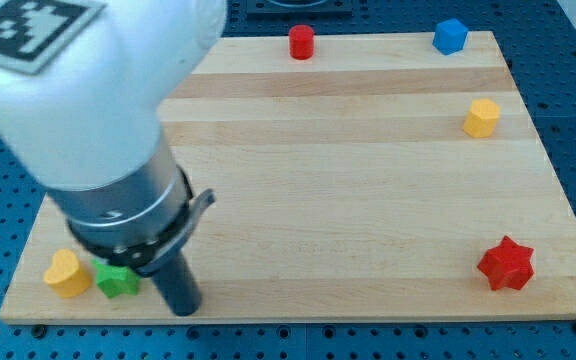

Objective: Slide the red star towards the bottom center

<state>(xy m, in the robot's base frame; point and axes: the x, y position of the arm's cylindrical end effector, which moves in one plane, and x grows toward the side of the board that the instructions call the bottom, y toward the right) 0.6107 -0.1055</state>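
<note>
The red star (506, 264) lies near the bottom right corner of the wooden board (348, 170). My tip (183, 309) is at the bottom left of the board, far to the left of the star. It stands just right of a green block (116, 280) and a yellow heart (66, 274). The large white arm fills the view's upper left.
A red cylinder (301, 42) stands at the top edge, middle. A blue block (450, 35) sits at the top right corner. A yellow block (482, 117) sits at the right edge below it. A blue perforated table surrounds the board.
</note>
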